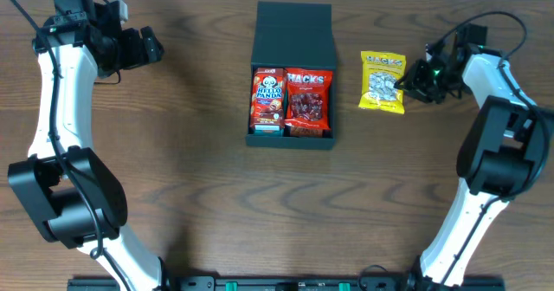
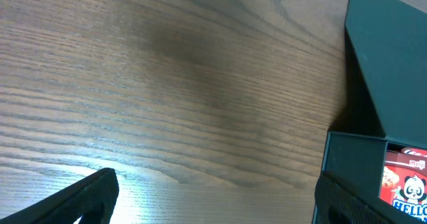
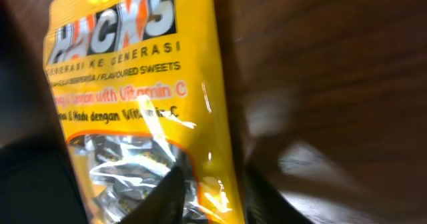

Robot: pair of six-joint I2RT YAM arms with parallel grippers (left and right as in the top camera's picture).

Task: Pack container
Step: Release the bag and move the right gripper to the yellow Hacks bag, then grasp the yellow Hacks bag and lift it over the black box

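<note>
Although the right wrist view is too close to show whether they are clamped, the right jaws sit at the right edge of a yellow bag [image 3: 133, 97] of sweets, with one dark finger [image 3: 27, 177] beside it. I cannot tell if they grip the bag or only touch it. The bag lies flat on the brown wooden table [image 1: 173, 178], just to the right of the container [image 1: 293, 31].

The bag looks light and soft. It is glossy film with a clear window, and the loose wrapped sweets inside would likely shift. It would probably crinkle and slip, so a pinch on a flat sealed edge seems safer than one across the lumpy middle.

The container sits at the middle of the table, toward the far side, with its lid folded back flat behind it. It is a dark teal box, stiff and matte, probably light enough to slide if bumped. Inside, a panda box [image 1: 267, 100] and a red bag [image 1: 307, 102] lie side by side and fill most of the floor, so the yellow bag would likely go on top.

The left jaws are spread wide and hold nothing, with both fingers [image 2: 93, 197] low in their own view. They are well apart from the container, off to its left.
</note>
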